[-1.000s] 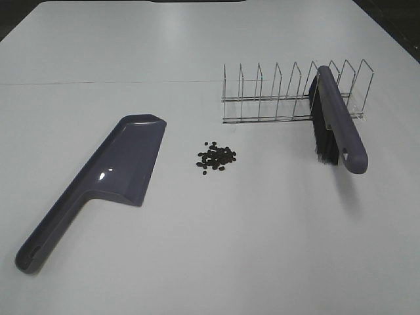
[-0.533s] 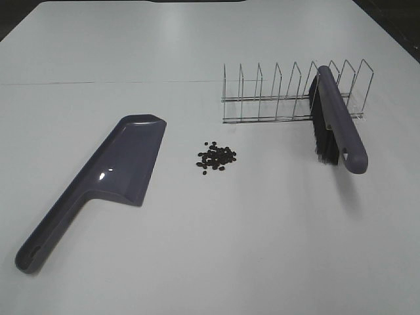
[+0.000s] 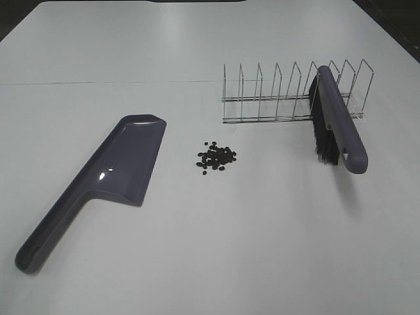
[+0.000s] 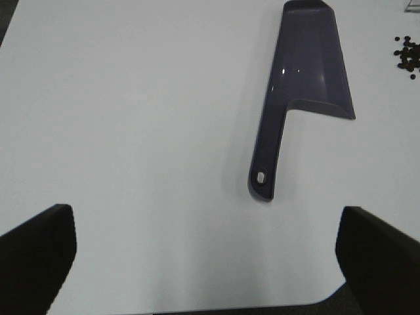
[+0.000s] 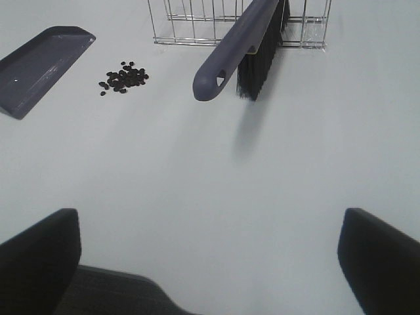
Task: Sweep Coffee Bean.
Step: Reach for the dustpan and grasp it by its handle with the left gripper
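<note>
Left gripper (image 4: 209, 262) & right gripper (image 5: 210, 262) both released, holding nothing, over near edge of white table (image 3: 197, 262); long-handled purple plastic dustpan (image 3: 111, 174) lies flat at left, dark coffee bean cluster (image 3: 216, 157) just right of it at centre, purple black-bristled brush (image 3: 338, 125) propped in thin wire rack (image 3: 275, 98) far right.

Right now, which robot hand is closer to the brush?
Right. The right gripper faces the brush; the left gripper faces the dustpan, with no brush in its view.
</note>
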Robot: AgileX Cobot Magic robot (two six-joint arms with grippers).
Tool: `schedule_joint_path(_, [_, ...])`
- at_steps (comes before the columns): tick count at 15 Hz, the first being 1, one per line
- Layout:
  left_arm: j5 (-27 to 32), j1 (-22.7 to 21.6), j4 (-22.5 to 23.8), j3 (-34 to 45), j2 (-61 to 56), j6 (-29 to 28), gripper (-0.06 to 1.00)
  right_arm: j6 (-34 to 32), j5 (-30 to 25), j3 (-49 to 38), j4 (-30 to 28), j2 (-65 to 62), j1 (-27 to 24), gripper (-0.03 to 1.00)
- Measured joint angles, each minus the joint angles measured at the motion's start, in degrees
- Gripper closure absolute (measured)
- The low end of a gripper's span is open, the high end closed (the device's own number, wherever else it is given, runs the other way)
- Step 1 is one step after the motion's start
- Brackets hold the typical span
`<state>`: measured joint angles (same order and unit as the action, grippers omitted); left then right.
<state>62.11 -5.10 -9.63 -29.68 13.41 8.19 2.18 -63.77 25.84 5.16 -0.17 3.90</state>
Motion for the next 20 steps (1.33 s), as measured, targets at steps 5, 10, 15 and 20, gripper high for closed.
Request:
schedule_joint_path(5, [-0.11,0.0,0.0,0.0,11.69,-0.23,-0.05,0.0,0.0,0.0,0.0,0.0,0.0,-0.02])
schedule_joint_path(10, [-0.34,0.0,-0.23,-0.17,24.87,-0.4,-0.05,0.0,0.0,0.0,0.0,0.0,0.0,-0.02])
schedule_joint_path(15, [-8.31,0.0,-1.78,-3.04,35.87,-1.43,-0.05,0.0,0.0,0.0,0.0,0.0,0.0,-0.02])
schedule_joint_path(20, [-11.06,0.0,-3.55,-8.71,53.29,-0.46,-0.05,0.0,0.0,0.0,0.0,0.0,0.0,-0.02])
